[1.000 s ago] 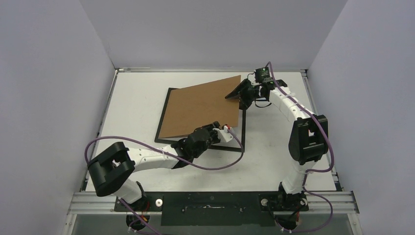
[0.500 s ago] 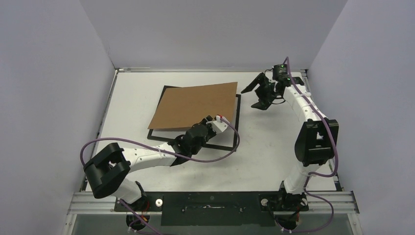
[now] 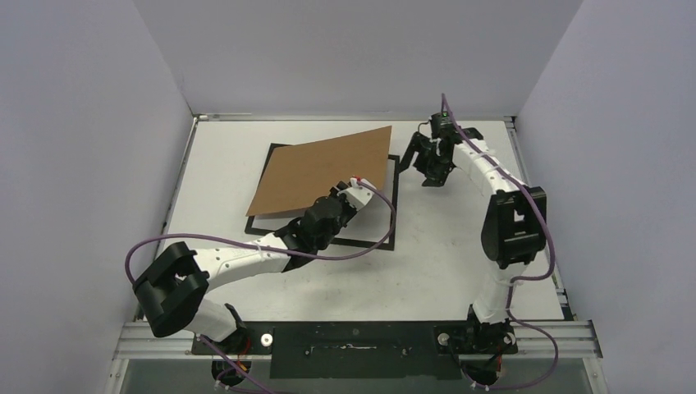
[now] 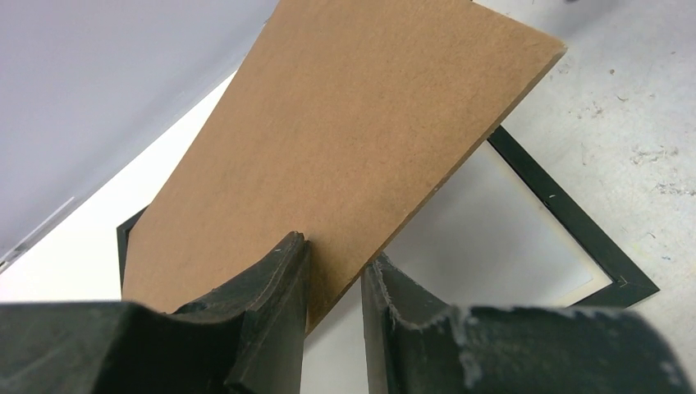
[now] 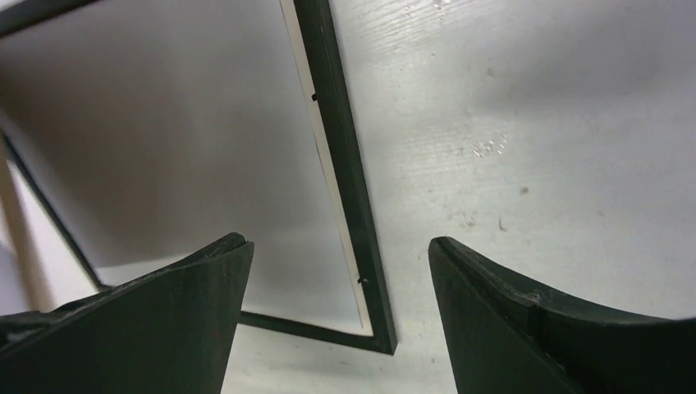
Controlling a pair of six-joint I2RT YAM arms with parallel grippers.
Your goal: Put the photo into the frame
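Presently, the backing board (image 4: 345, 123), a brown cardboard sheet, is clamped at its near edge by the left gripper (image 4: 332, 258), with one finger pressed on each face. The board is held at a slant over the frame (image 5: 345, 164), which is laid flat on the white table (image 5: 533, 123). From above, most of the frame is covered by the board, and only its right side, near edge, far left corner and part of its left side are seen. A pale sheet (image 4: 492, 238) is seen lying inside the frame. Whether it is the photo cannot be told. The right gripper (image 5: 338, 242) is held above the frame's far right corner, its jaws spread wide and nothing grasped between them.
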